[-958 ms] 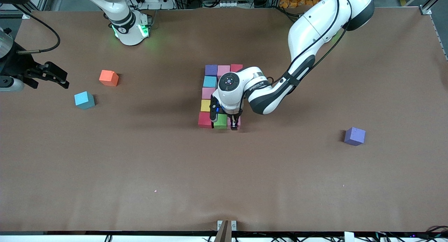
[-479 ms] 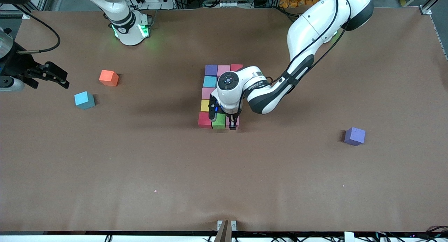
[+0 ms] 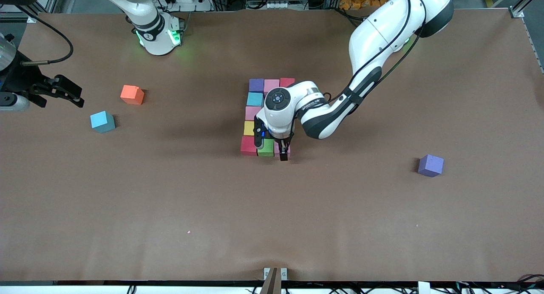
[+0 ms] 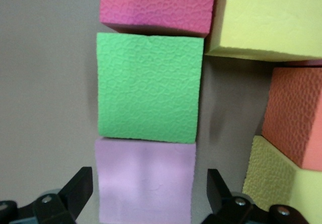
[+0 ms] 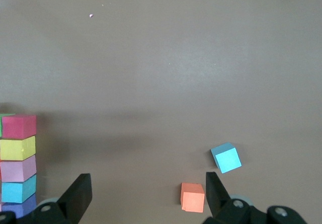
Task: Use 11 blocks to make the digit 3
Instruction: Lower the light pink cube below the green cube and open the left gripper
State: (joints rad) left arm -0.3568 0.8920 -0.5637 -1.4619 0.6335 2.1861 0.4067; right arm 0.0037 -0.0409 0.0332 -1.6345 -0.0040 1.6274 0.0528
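Left tool (image 3: 283,153): jaws apart, straddling pink block (image 4: 146,181), ungripped, touching green block (image 4: 149,85). Right tool (image 3: 63,92): open, waiting high above the table, well apart from green block.

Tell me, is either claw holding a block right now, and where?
No. The left claw stands open around the pink block; the right claw waits, open and empty.
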